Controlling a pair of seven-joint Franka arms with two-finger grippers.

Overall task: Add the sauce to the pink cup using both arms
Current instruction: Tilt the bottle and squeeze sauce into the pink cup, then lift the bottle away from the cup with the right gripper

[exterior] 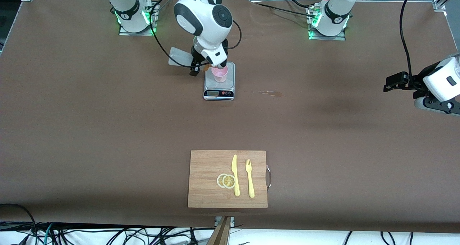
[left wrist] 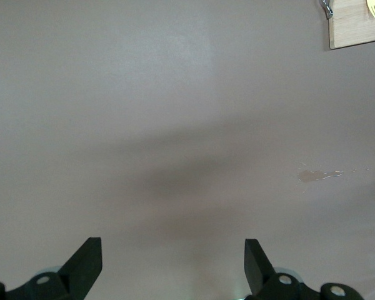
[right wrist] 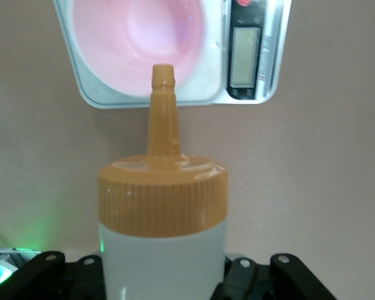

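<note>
Here's the right gripper point(exterior: 196, 69), up over the edge of the kitchen scale point(exterior: 219, 93), fingers clenched on the sauce bottle point(right wrist: 163, 244), its orange nozzle point(right wrist: 162, 109) aimed at the pink cup point(exterior: 220, 74). The cup stands on the scale's platform, toward the right arm's end of the counter point(exterior: 323, 130), well apart from the cutting board point(exterior: 205, 194) that lies much nearer the front camera. The pour looks over, and no sauce shows in the cup. To do this well, I'd bring the nozzle tip squarely over the cup's mouth before squeezing, tilt steadily, and press gently so nothing lands on the platform. The left gripper point(left wrist: 173, 262) waits, fingers spread wide and empty, hovering over bare counter at the left arm's end. The right wrist view gives what the front view cannot: the nozzle lined up against the cup's rim and the scale's display point(right wrist: 245, 56), though its reading is unreadable. The left wrist view shows clearly a small smear point(left wrist: 319, 175) on the counter. Only the front view carries the knife point(exterior: 235, 175) and lemon slices point(exterior: 226, 180) on the board.
</note>
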